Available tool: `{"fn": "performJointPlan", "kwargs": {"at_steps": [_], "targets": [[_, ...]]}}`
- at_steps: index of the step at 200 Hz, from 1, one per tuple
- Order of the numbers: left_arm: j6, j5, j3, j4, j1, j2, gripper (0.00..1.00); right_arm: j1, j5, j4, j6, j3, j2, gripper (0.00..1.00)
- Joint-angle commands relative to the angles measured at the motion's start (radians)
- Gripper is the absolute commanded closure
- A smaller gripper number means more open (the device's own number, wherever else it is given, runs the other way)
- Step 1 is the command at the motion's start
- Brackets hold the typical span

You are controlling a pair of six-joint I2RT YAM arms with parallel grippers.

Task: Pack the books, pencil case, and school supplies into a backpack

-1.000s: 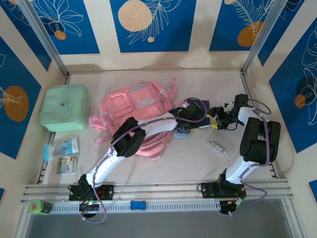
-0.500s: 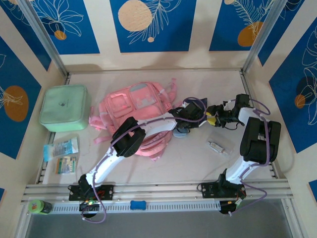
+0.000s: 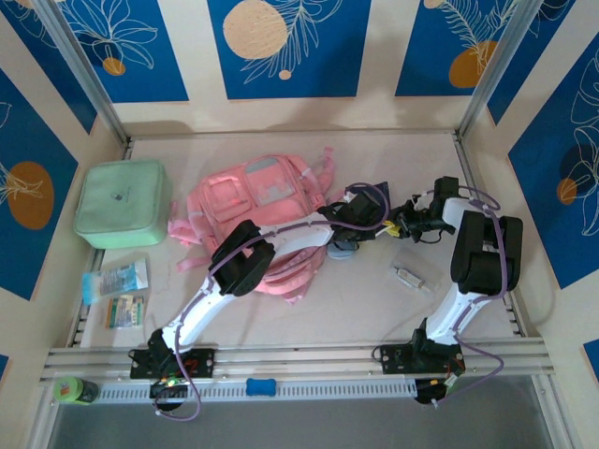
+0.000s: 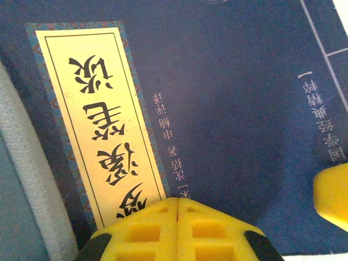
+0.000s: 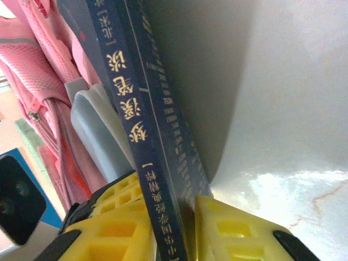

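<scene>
Counting from the left, the worktop [image 3: 356,309] carries one mint-green box [image 3: 122,203] and two small packets: a pale blue packet [image 3: 123,278] and, just nearer, an orange-and-green packet [image 3: 125,311]. Further right are one pink backpack [image 3: 234,201], one grey-blue pencil case [image 3: 342,249], one navy book [image 3: 386,198] and one small metal piece [image 3: 409,277]. Two arms reach in from the near edge.

The worktop is pale cream and faintly veined. Cream walls around it bear blue panels [image 3: 281,47] with white leaf outlines and orange discs.

The box sits at the far left with its lid down. The backpack lies flat left of centre, front pockets up, with the left arm crossing its near right part. I cannot tell what is inside either one. The pencil case lies outside the backpack, just beside its right edge.

The left hand [image 4: 178,200] is clenched, its yellow pads pressed together on nothing, close over the book's cover beside the yellow title strip. The book is tilted, just right of the backpack. The right hand [image 5: 182,217] grasps it, one pad on each face, seemingly touching both.
</scene>
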Motion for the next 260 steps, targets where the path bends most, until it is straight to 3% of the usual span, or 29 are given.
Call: {"fn": "performJointPlan", "kwargs": {"at_steps": [1,39,57,106,151,187,212,242,260], "targets": [[-0.003,0.025,-0.032,-0.04,0.006,0.008,1.0,0.01,0.015,-0.042,-0.011,0.032,-0.025,0.81],[0.007,0.037,-0.016,-0.029,0.007,-0.008,1.0,0.008,0.045,-0.041,-0.015,0.043,-0.053,0.94],[0.005,0.063,0.007,-0.031,0.021,-0.032,0.91,-0.008,0.024,-0.015,0.012,0.023,-0.102,0.98],[-0.034,0.101,-0.099,0.074,0.071,-0.285,0.53,-0.028,-0.024,0.09,0.152,-0.057,-0.319,1.0],[-0.321,0.102,-0.463,0.405,0.11,-0.586,0.21,0.077,0.015,0.338,0.41,-0.152,-0.512,1.0],[-0.575,0.001,-0.69,0.63,0.1,-0.759,0.14,0.21,0.156,0.496,0.543,-0.17,-0.599,1.0],[-0.709,-0.079,-0.792,0.694,0.083,-0.828,0.12,0.298,0.238,0.632,0.63,-0.202,-0.633,1.0],[-0.746,-0.223,-0.865,0.747,0.044,-0.887,0.09,0.399,0.346,0.726,0.699,-0.22,-0.654,1.0],[-0.76,-0.236,-0.864,0.793,0.035,-0.876,0.09,0.446,0.389,0.777,0.735,-0.233,-0.662,1.0]]}}
